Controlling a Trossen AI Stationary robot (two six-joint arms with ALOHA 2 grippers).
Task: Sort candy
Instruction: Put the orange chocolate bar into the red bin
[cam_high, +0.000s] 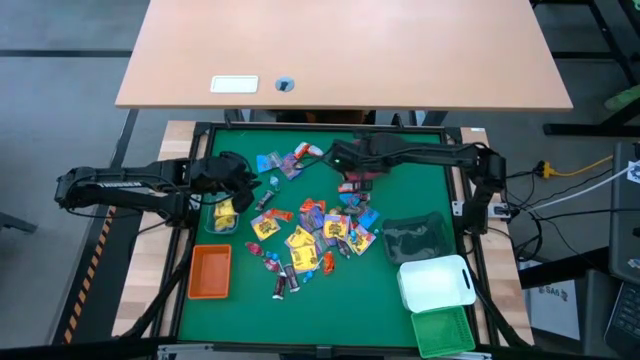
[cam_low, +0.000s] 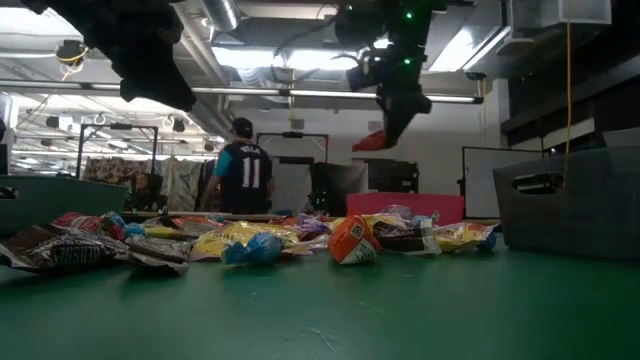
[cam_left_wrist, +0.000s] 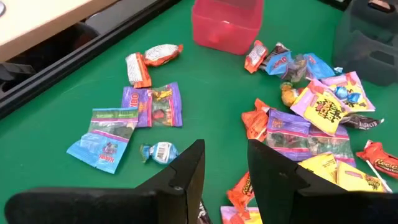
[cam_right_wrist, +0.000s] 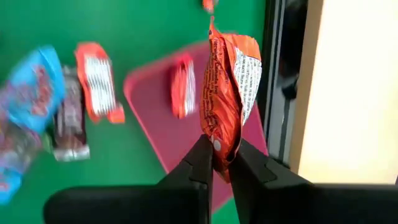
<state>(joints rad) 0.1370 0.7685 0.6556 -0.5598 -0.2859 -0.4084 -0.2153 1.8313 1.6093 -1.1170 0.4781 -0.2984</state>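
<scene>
right end effector (cam_right_wrist: 222, 163): clamped on crinkly orange-red foil sweet wrapper (cam_right_wrist: 227, 93), hanging above the translucent pink plastic bin (cam_right_wrist: 155, 118) | left end effector (cam_left_wrist: 225, 167): fingers apart, empty, over the green felt bench (cam_high: 340, 305) | heap of glossy wrapped candy (cam_high: 310, 235) mid-bench

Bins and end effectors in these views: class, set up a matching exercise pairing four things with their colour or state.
Column 1:
1. right end effector
2. left end effector
3. bin near the left arm
4. bin under the held candy

Column 2:
A. orange
B. pink-red, one candy inside
C. open, holding nothing
D. shut on an orange-red candy

Pairs: 1-D, 2-C, 3-A, 4-B
</scene>
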